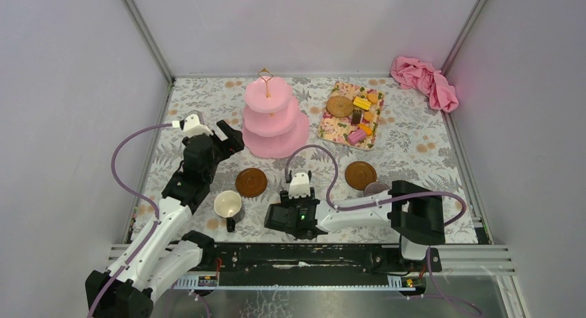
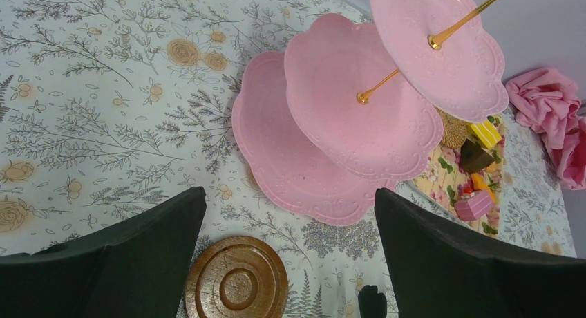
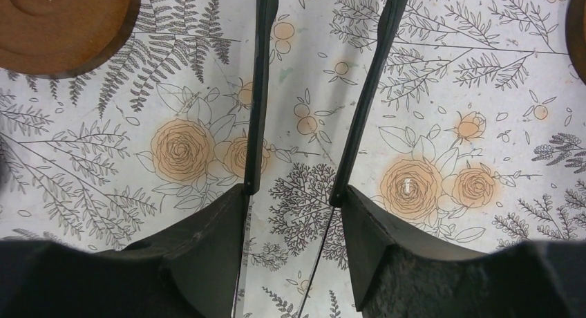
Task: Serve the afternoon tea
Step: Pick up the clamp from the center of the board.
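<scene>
Gripped black tongs with right fingers near the pink cake stand; had left fingers wide open, empty, beside it.

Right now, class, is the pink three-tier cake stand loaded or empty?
Empty. The cake stand has all three tiers bare; the biscuits sit on the floral tray beside it.

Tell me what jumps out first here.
The pink three-tier cake stand stands empty at back centre, with a floral tray of biscuits to its right. Nearer, the right gripper holds slim black tongs between the left brown saucer and the right brown saucer.
</scene>
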Controlling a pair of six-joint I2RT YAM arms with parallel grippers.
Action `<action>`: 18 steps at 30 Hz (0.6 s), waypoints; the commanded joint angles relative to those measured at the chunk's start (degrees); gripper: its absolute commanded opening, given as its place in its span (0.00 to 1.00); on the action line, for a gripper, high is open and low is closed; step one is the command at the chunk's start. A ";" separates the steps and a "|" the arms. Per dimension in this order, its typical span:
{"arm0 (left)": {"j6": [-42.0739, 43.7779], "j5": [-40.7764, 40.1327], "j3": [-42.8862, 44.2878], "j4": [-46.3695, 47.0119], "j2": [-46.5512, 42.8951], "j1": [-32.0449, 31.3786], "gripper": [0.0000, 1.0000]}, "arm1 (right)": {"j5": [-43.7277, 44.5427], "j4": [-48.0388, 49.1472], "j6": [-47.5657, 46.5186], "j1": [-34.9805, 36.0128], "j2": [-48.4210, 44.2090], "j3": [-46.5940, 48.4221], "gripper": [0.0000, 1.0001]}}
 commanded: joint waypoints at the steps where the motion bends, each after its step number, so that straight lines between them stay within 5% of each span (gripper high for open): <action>1: 0.39 0.41 -0.63 3.43 -0.57 -0.49 1.00 | -2.49 1.29 -3.21 -1.88 -4.54 -0.71 0.58; 18: 0.59 0.08 -0.56 3.28 -0.79 -0.73 1.00 | -11.72 -2.00 -17.36 -18.19 -22.01 -2.25 0.59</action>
